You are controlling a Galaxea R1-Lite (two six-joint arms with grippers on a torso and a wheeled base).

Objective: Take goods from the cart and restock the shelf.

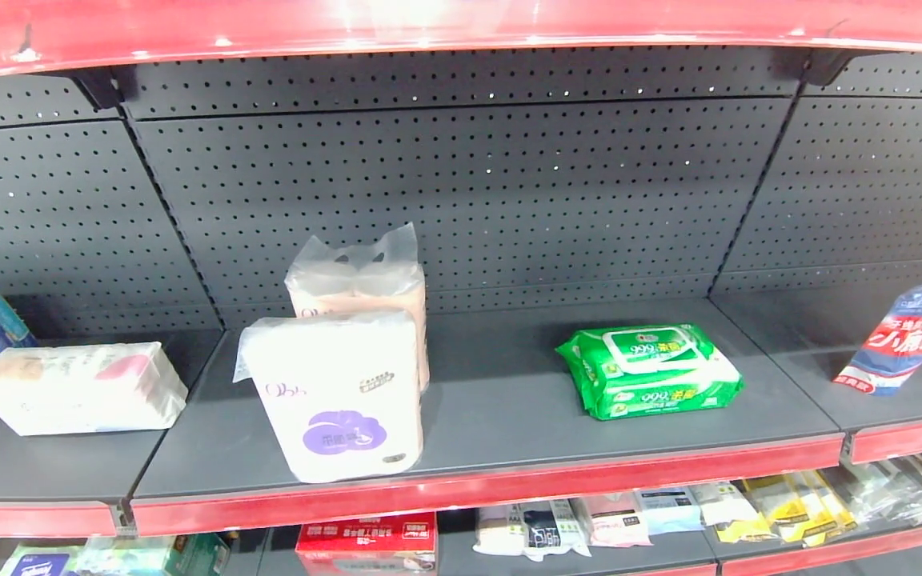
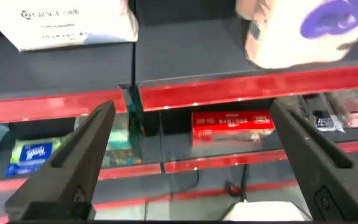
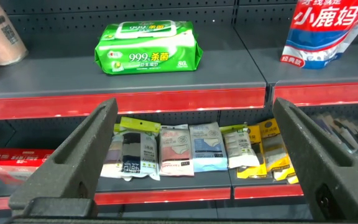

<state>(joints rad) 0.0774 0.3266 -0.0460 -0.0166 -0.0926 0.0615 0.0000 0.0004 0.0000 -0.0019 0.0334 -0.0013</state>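
Head view: shelf's middle bay holds just wipes (image 1: 649,370) and rolls (image 1: 341,396), so restocking seems barely begun; left tool (image 2: 192,109) and right tool (image 3: 196,104) gape empty.

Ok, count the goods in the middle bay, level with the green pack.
3: a white roll pack front left, a peach roll pack right behind it, a green wipes pack lying to the right. More may hide behind.

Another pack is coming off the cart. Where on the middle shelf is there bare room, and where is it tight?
Widest bare patch: shelf board between the white roll pack and the green wipes pack. A smaller strip runs behind and right of the wipes. Crowded: the lower shelf's row of sachets.
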